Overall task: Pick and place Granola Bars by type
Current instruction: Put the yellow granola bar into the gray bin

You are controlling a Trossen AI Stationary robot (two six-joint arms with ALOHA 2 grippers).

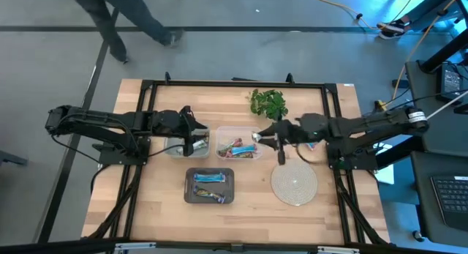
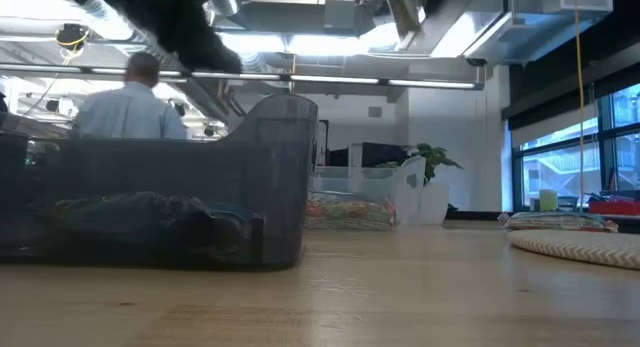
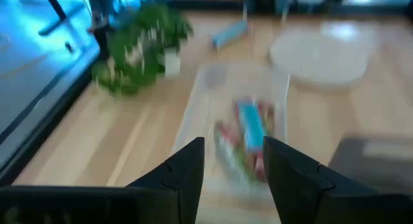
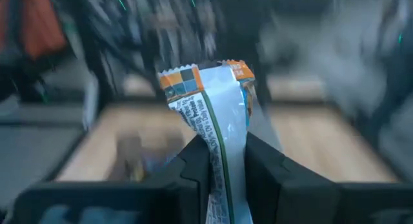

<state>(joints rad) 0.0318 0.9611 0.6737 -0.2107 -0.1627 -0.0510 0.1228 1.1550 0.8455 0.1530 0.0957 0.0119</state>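
Observation:
My right gripper [image 1: 257, 137] hangs over the right end of the middle clear container [image 1: 238, 146] and is shut on a silver granola bar [image 4: 213, 114] with an orange end. That container holds green-and-red bars [image 3: 248, 143] with a blue one among them. My left gripper [image 1: 196, 129] stands open above the left clear container [image 1: 186, 146], nothing between its fingers [image 3: 187, 169]; that container holds silver-yellow bars [image 1: 196, 146]. Blue bars [image 1: 210, 178] lie in the dark tray [image 1: 191, 195] near the front. My right gripper pinches the silver bar between its two fingers, by the wrapper's narrow side edges. The fingers come about level from the table's right. The bar sticks out past the fingertips, its crimped orange end [image 4: 200, 75] free, lifted clear of the container.
A green leafy bunch [image 1: 268, 102] stands at the far middle. A round woven mat [image 1: 294, 182] lies at the front right. One blue bar [image 3: 229, 33] lies loose on the table beyond the containers. A person walks behind the table's far edge [image 1: 124, 20].

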